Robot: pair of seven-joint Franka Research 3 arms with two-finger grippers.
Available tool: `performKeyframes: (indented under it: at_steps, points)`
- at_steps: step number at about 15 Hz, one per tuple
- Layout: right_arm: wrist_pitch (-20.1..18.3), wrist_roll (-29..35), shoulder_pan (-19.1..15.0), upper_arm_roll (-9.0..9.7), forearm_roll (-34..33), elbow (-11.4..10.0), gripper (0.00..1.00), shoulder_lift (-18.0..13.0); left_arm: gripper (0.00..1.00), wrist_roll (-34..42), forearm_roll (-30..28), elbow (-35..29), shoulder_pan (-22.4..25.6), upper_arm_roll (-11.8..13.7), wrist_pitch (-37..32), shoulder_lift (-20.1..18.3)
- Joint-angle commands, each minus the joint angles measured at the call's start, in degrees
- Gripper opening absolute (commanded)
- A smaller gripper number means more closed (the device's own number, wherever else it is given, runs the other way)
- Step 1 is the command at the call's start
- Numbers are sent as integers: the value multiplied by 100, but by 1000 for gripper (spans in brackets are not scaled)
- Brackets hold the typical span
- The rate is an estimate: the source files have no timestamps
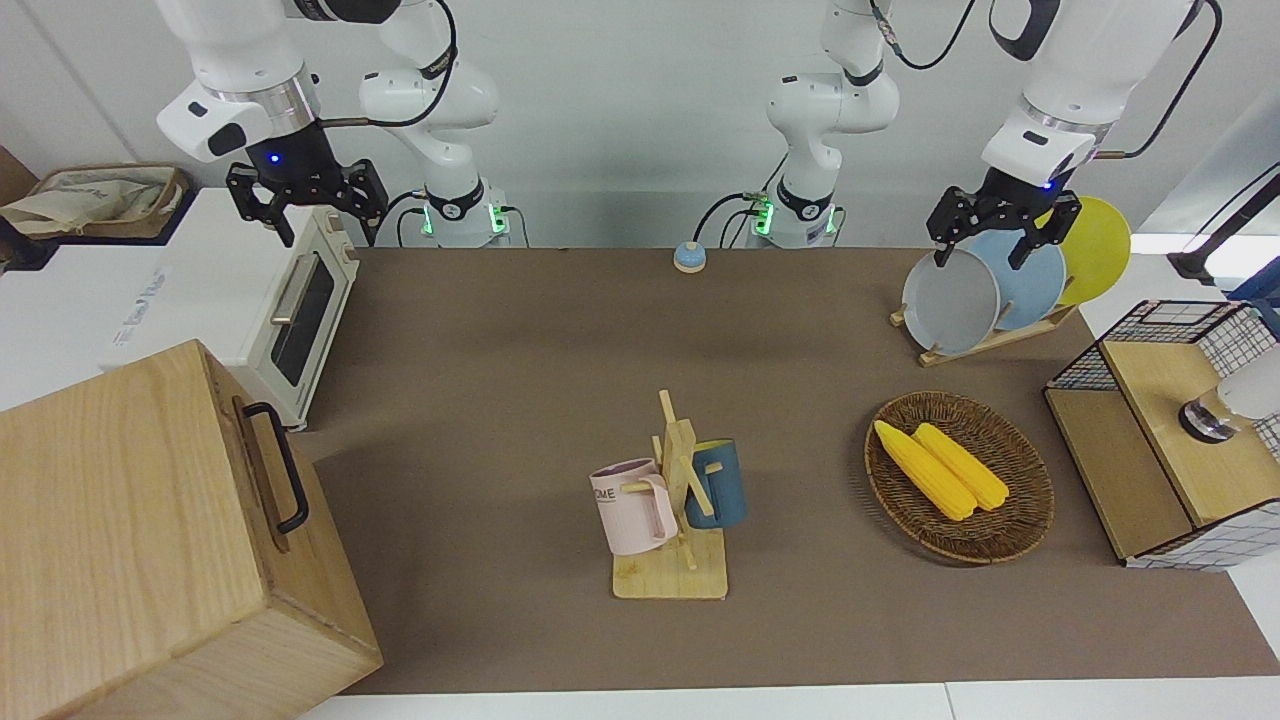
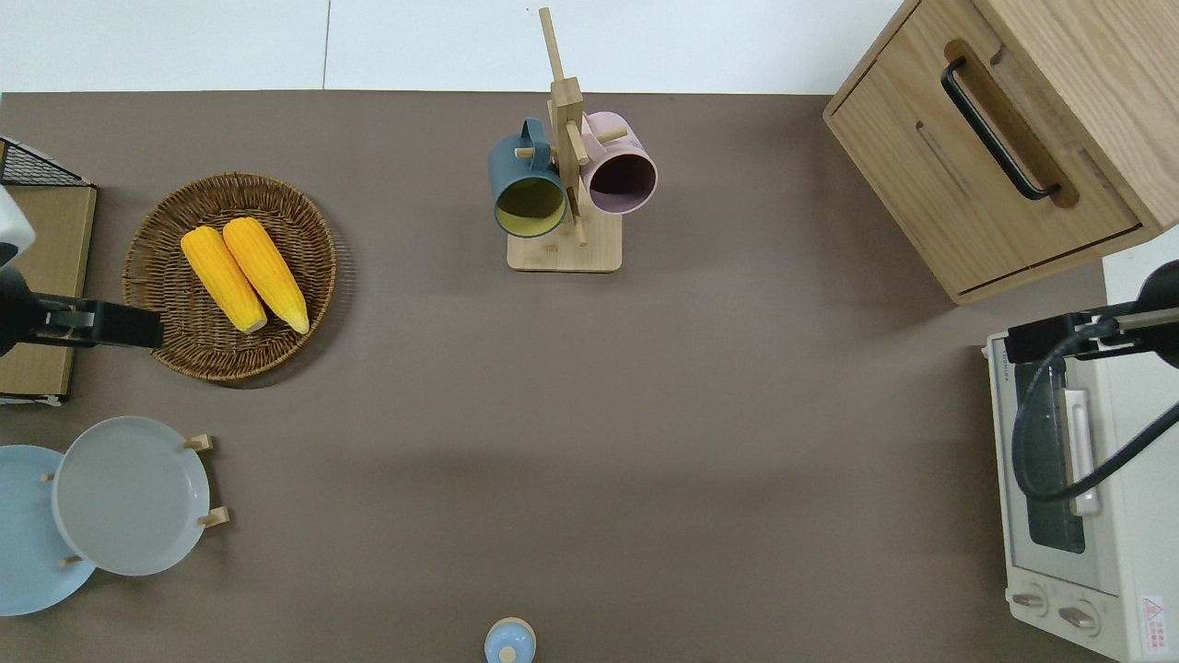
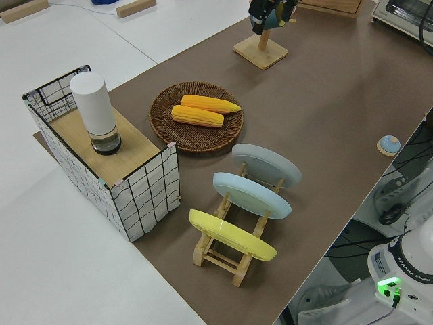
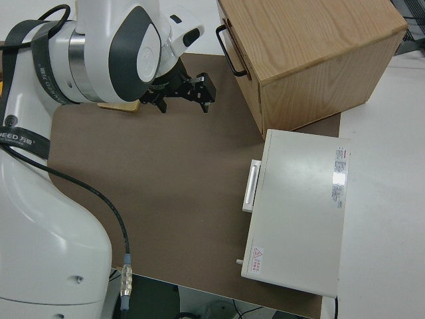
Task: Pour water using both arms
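My right gripper [image 1: 325, 225] is open and empty, held up in the air at the toaster oven's end of the table; it also shows in the right side view [image 4: 184, 95]. My left gripper [image 1: 980, 255] is open and empty, held up at the plate rack's end, and shows at the top edge of the left side view [image 3: 270, 13]. A pink mug [image 1: 632, 505] and a dark blue mug [image 1: 720, 485] hang on a wooden mug rack [image 1: 672, 575]. A white cylindrical water vessel [image 3: 97, 112] stands on a wooden shelf in a wire basket [image 3: 145, 193].
A wicker basket [image 1: 1010, 530] holds two corn cobs. A wooden rack [image 1: 985, 345] holds grey, blue and yellow plates. A white toaster oven [image 1: 300, 320] and a large wooden box [image 1: 150, 540] stand at the right arm's end. A small blue knob [image 1: 689, 257] lies near the arm bases.
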Motion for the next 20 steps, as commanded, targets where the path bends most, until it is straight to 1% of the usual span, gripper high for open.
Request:
performKeyframes:
  at_steps: [1,6,8,9,10,12,13,14,16,17,19,20]
  points:
    - [49,-106,-109,-35,21,79,987,48,998,45,-168,-85,-79,93,-102,-3]
    - [40,-115,-57,-53,29,70,987,48,995,36,-152,-50,-78,102,-103,-20]
    - [58,-106,-31,-53,38,70,987,48,998,45,-108,-41,1,102,-103,-11]
    - [84,-106,-22,-53,264,70,987,57,995,45,-99,-41,45,163,-85,32]
    - [180,-106,-30,-53,467,26,987,118,995,115,-81,-41,115,242,-16,111]
    - [338,-115,74,8,504,0,987,354,995,623,-37,81,439,312,11,235]
    - [487,-106,275,26,530,-9,987,460,995,799,-29,99,649,313,29,287]
    - [637,-106,373,35,583,-9,987,600,995,1080,-28,108,886,313,134,340]
    - [1014,-106,663,35,802,-18,987,890,995,1826,-28,134,1396,313,406,489]
    - [1321,-106,855,35,881,-18,987,1075,995,2204,-28,161,1677,313,424,525]
    - [2154,-97,1233,35,882,-9,987,1409,993,2924,-28,327,2117,313,626,744]
    - [2568,-106,1296,35,891,-9,987,1602,993,3146,-28,345,2311,313,653,788]
